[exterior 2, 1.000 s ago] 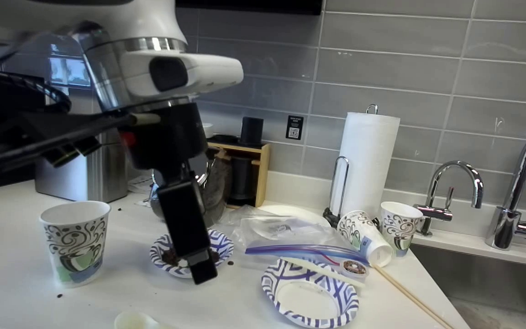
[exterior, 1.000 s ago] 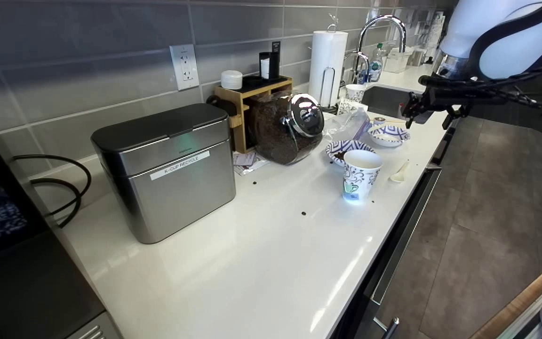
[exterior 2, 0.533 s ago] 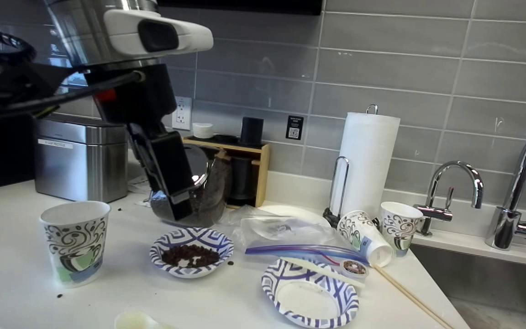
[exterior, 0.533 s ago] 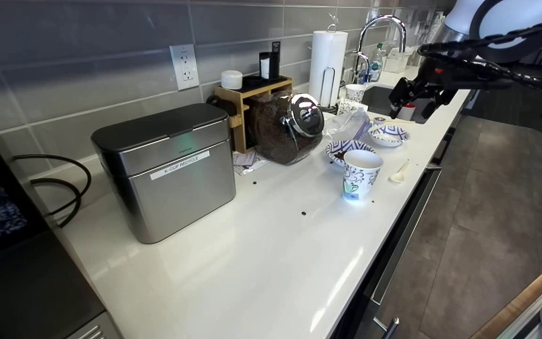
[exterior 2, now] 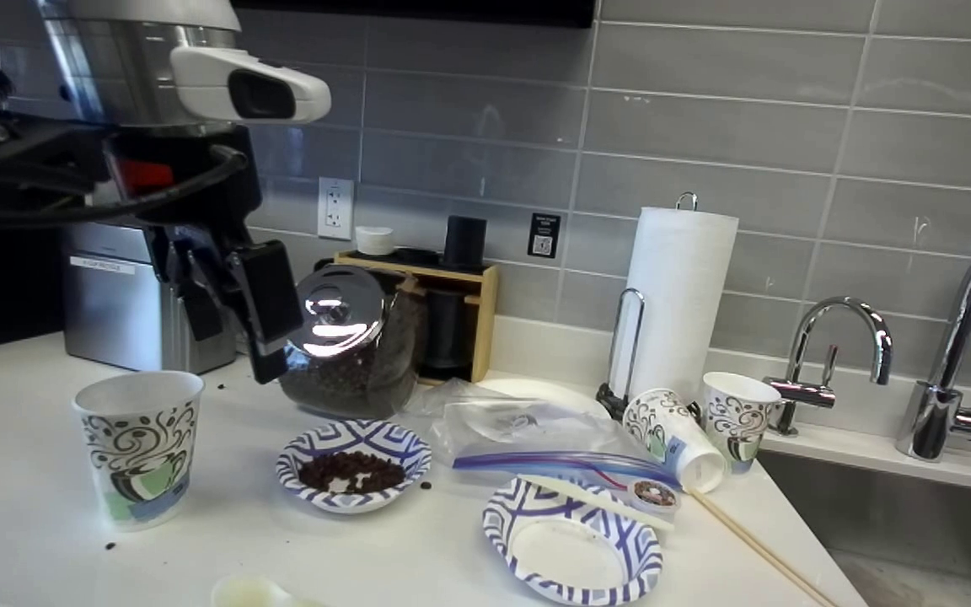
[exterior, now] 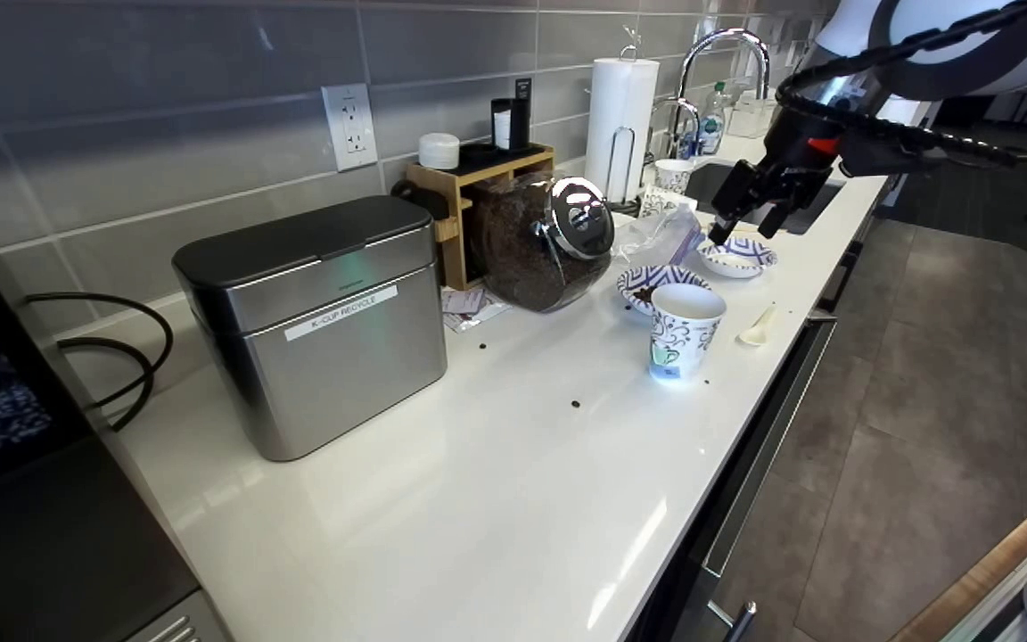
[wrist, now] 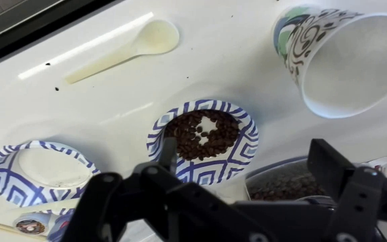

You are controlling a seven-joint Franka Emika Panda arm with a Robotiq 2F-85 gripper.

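My gripper [wrist: 245, 151] is open, with nothing between its fingers in the wrist view. It hangs in the air above the counter and also shows in both exterior views [exterior: 745, 230] [exterior 2: 237, 347]. Below one finger [wrist: 170, 153] is a blue-and-white patterned paper bowl [wrist: 213, 171] holding dark coffee beans [wrist: 210, 148]. A patterned paper cup [wrist: 354, 64] stands upright beside the bowl; no contents show. A glass jar [exterior 2: 342, 379] of beans with a shiny lid lies tilted behind the bowl. A pale spoon [wrist: 156, 37] lies on the counter.
A second patterned bowl [exterior 2: 565, 552] has a pale knife [exterior 2: 595, 499] across it. A plastic bag [exterior 2: 528, 430], a tipped cup [exterior 2: 662, 430], an upright cup [exterior 2: 738, 413], paper towels [exterior 2: 675, 295] and a sink [exterior 2: 915, 539] lie beyond. A steel bin [exterior: 353, 357] stands by the wall.
The gripper has moved left and upward in the exterior view that faces the sink wall, uncovering the bean bowl and jar lid. The fingers stay open. The things on the counter have not moved.
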